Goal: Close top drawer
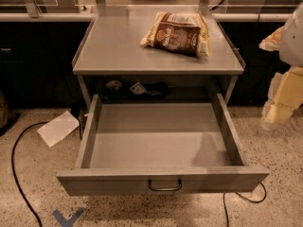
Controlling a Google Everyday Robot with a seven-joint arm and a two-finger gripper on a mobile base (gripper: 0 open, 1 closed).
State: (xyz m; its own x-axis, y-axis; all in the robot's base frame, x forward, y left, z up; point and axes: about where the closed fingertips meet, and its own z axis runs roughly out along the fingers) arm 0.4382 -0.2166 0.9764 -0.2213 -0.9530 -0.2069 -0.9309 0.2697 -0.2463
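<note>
Speckled floor (284,174) lies beneath the pulled-out top drawer (113,182), while the gripper (280,105) hangs cropped at right, its jaws open.

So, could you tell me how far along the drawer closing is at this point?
Nothing looks done yet: the top drawer stands pulled far out, its whole floor showing. In hand: the gripper hangs to the right of the drawer, apart from its side wall and from the handle. Left to do: reach the drawer front and push it in under the tabletop.
</note>
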